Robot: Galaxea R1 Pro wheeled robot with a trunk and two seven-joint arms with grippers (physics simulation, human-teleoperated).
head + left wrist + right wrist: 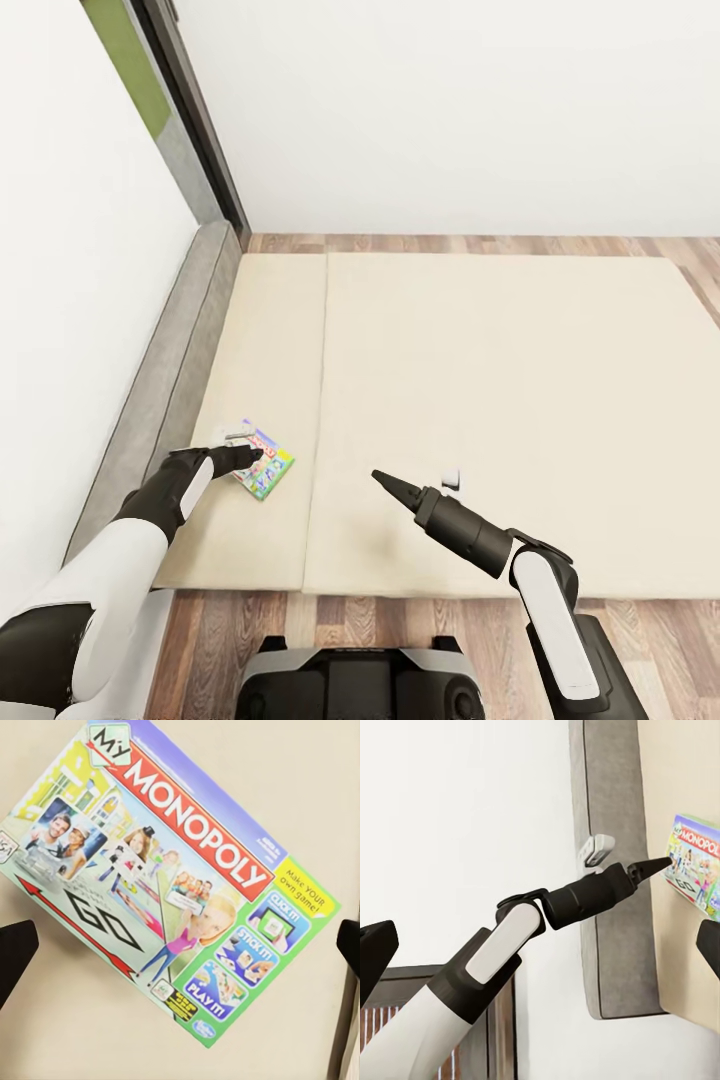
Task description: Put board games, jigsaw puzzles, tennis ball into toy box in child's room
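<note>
Closest to the robot, its dark base stands on the brown wood-plank floor at the foot of the low wide bed with its plain beige mattress and dark grey frame. Just beyond the mattress edge, the right gripper hangs over bare bedding, its black fingers drawn to a single point in the head view, so the tips look pressed together with nothing between them; in its own wrist view the two dark fingertips sit at opposite edges of the picture, so I cannot tell for sure whether it is together or apart. Off to that gripper's left, the left gripper hovers directly above the white-green printed board game box with a red "Monopoly" logo. From the left wrist camera the box lies flat on the mattress, tilted cornerwise between the two black fingertips, which stand wide apart on either side of it and do not touch it. Farther out, the mattress stretches to a strip of floor and the plain white wall.
</note>
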